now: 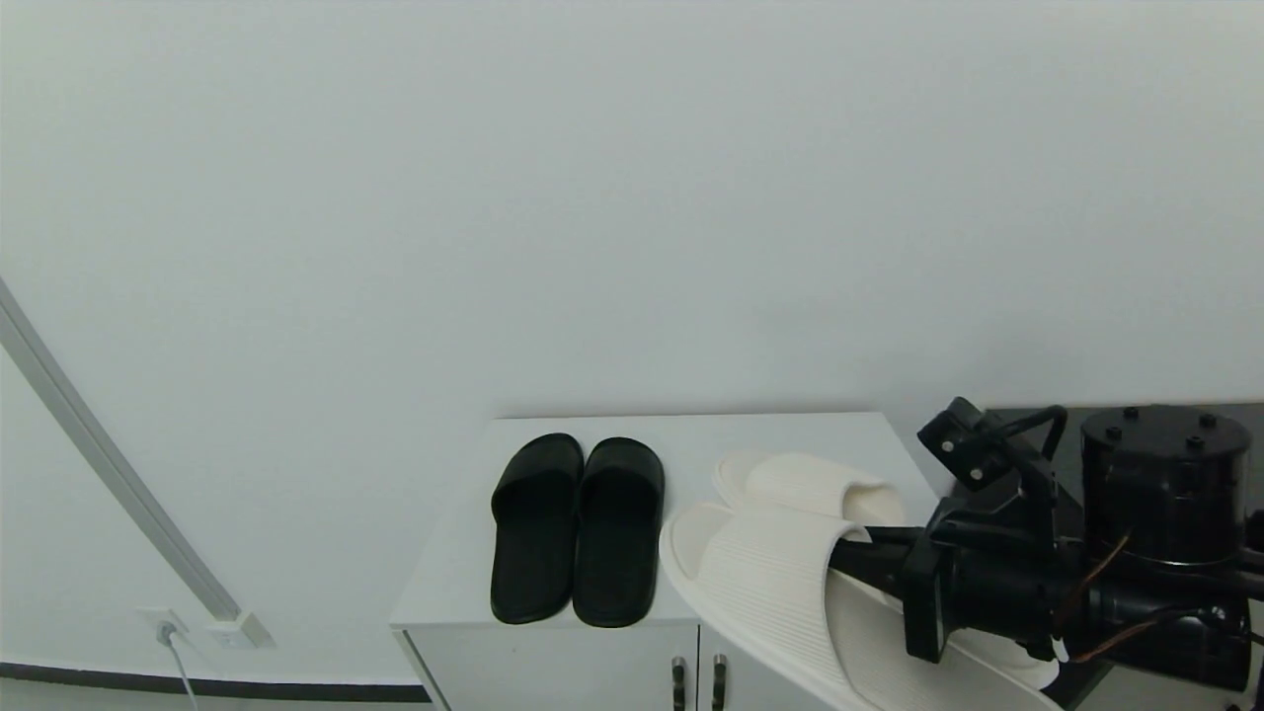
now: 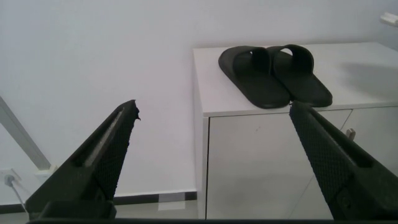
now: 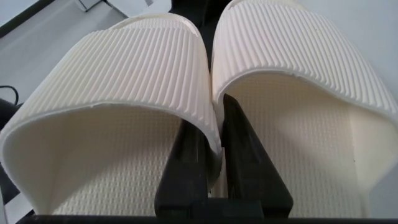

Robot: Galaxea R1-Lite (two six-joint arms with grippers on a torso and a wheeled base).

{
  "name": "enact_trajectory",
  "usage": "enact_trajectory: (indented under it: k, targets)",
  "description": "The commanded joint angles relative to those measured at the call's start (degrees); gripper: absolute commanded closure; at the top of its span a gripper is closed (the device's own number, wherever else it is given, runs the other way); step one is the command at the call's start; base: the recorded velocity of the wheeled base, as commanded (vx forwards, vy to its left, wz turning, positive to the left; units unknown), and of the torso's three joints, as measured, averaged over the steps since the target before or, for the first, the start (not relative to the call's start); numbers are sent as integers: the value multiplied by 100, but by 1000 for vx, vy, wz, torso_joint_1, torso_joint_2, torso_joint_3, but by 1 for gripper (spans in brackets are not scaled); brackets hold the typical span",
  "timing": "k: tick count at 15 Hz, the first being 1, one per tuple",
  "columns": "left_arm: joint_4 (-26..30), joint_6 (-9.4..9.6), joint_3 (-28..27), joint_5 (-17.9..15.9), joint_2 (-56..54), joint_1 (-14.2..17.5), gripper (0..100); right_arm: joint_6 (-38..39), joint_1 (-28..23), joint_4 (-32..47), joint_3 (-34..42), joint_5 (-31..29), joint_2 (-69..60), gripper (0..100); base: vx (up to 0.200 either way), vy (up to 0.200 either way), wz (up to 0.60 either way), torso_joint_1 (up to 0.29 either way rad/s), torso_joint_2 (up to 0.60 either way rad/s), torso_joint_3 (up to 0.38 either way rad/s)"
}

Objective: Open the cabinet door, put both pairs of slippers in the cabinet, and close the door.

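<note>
A white cabinet (image 1: 553,657) stands against the wall with both doors closed, their handles (image 1: 697,681) side by side at the seam. On its top lies the black pair of slippers (image 1: 578,528), toes toward the wall; they also show on the cabinet top (image 2: 273,74). My right gripper (image 1: 874,553) is shut on the white ribbed slippers (image 1: 780,563), one finger inside each (image 3: 155,87), pinching their adjoining walls. That pair sits tilted over the cabinet's right part, jutting past the front edge. My left gripper (image 2: 214,109) stands open and holds nothing, off the cabinet's left side higher than its top.
A plain white wall rises behind the cabinet. At the lower left a grey strip (image 1: 99,454) runs down the wall to a socket (image 1: 163,624) with a plugged cable. A dark surface (image 1: 1027,420) lies right of the cabinet.
</note>
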Motion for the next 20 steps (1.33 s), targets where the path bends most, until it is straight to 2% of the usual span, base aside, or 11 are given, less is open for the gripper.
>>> enact_trajectory:
  k: [1,4,10,17,20]
  targets:
    - [-1,-1,0,-1,2,1,0,-30,6,-9,83,26,-111,100,0,0,0,0,0,0]
    - [-1,-1,0,-1,2,1,0,-407,-20,-35,250,210,-120,100,-200,0,0,12,4,7]
    - [-1,-9,0,-1,2,1,0,-425,-11,-35,321,219,-173,100,-200,0,0,-4,0,2]
    - [-1,-9,0,-1,2,1,0,-451,15,-35,400,237,-234,100,0,0,0,0,0,0]
    - [-1,-1,0,-1,2,1,0,-451,15,-35,409,237,-234,100,0,0,0,-129,285,159]
